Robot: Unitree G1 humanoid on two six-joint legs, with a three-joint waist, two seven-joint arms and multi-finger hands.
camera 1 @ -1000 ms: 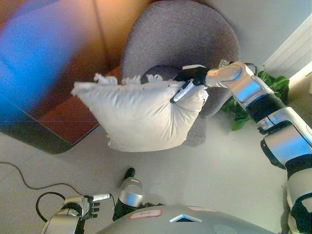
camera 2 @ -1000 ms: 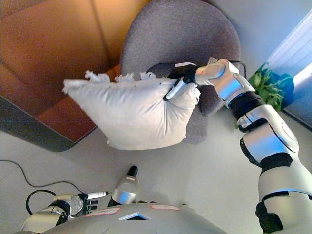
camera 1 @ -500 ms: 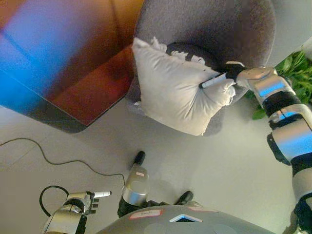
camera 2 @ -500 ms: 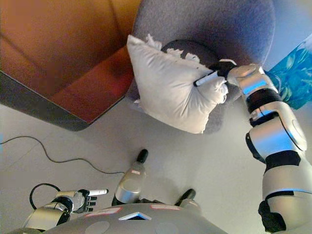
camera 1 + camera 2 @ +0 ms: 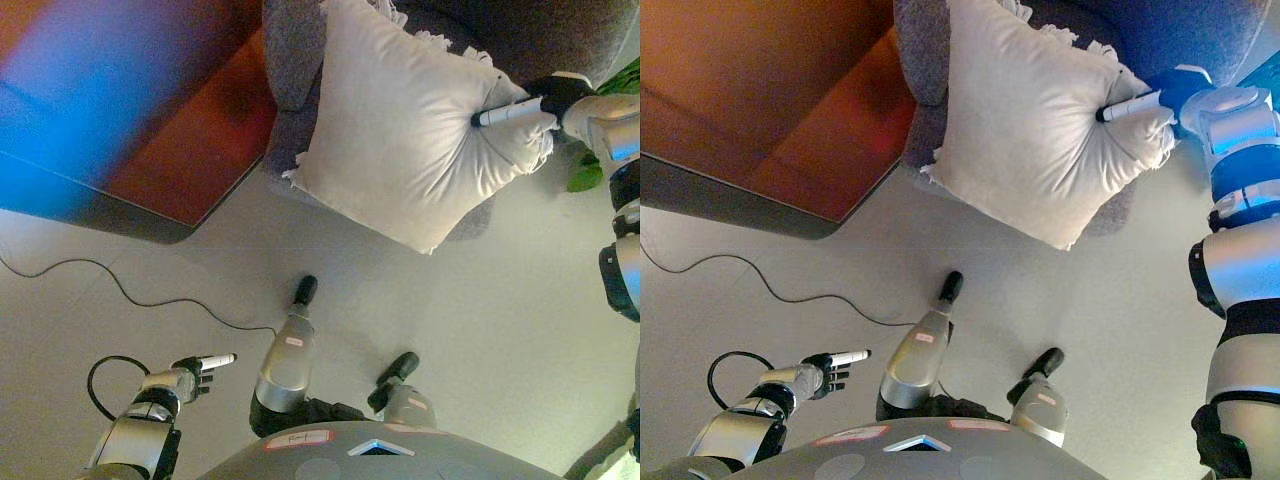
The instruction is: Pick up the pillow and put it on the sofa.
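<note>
A white pillow (image 5: 405,130) with a fringed edge hangs over the grey round sofa chair (image 5: 290,60), tilted, nearly all of it above the seat. My right hand (image 5: 545,100) is shut on the pillow's right corner, pinching the bunched cloth, and holds it up; in the right eye view this hand (image 5: 1165,95) shows at the upper right. My left hand (image 5: 195,368) hangs low at the lower left over the floor, with one finger straight and nothing in it.
A red-brown wooden table (image 5: 190,150) with a dark edge stands left of the chair. A green plant (image 5: 585,170) shows at the right edge behind my arm. Grey floor (image 5: 480,320) lies in front of the chair.
The camera has moved closer to the chair. My right hand has carried the pillow further over the chair's seat. The left hand has stayed low.
</note>
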